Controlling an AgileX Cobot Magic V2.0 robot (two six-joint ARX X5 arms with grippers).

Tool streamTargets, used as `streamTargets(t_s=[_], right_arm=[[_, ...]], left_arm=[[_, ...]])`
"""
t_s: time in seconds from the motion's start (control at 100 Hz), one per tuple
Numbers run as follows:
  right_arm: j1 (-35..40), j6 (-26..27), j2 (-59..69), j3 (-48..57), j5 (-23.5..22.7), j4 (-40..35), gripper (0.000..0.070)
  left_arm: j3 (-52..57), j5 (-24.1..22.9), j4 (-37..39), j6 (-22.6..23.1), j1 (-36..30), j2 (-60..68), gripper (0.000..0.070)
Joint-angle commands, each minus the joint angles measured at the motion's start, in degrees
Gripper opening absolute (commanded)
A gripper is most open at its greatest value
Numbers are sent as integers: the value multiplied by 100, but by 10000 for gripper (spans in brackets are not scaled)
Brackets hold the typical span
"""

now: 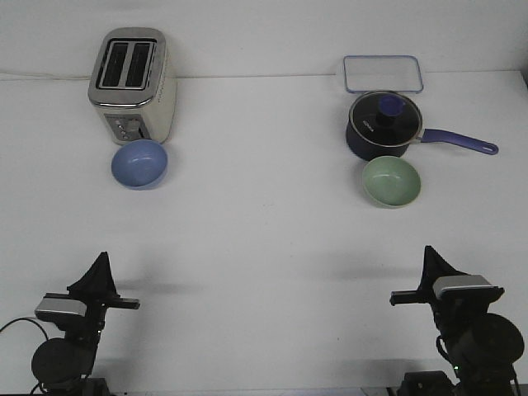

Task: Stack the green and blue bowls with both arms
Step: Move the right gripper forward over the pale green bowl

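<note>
Sitting on the smooth white surface (pixel 264 247), the round matte blue bowl (pixel 139 163) rests just in front of a shiny metal toaster (pixel 132 85), while the pale green bowl (pixel 392 181) lies just before a dark lidded saucepan (pixel 384 125), behind which is a flat clear rectangular lid (pixel 384 73). Both black pointed end effectors, left (pixel 101 266) and right (pixel 430 257), hover near the front edge, well apart from the bowls; whether their jaws are parted I cannot tell
</note>
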Motion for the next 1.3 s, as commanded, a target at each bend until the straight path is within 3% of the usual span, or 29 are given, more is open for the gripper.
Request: streamTargets(t_s=[0.0, 0.35, 0.86, 0.94, 1.05, 1.07, 1.29], right_arm=[[2, 52, 289, 411, 13, -326, 8], [2, 17, 1921, 1904, -7, -1893, 8], [2, 17, 2404, 1943, -7, -2133, 20], [2, 17, 2404, 1943, -4, -2157, 148], [2, 17, 2404, 1943, -7, -2192, 454], [2, 17, 2404, 1943, -7, -2197, 483], [2, 15, 2444, 1947, 0, -2164, 499]], left_arm=[[-111, -22, 66, 28, 11, -11, 11], [-111, -22, 66, 28, 11, -11, 11], [-111, -22, 66, 28, 11, -11, 11], [-111, -24, 66, 28, 11, -11, 11], [-111, -22, 66, 31, 11, -11, 11], [-111, -22, 63, 31, 11, -11, 11], [-111, -22, 63, 31, 11, -11, 11]])
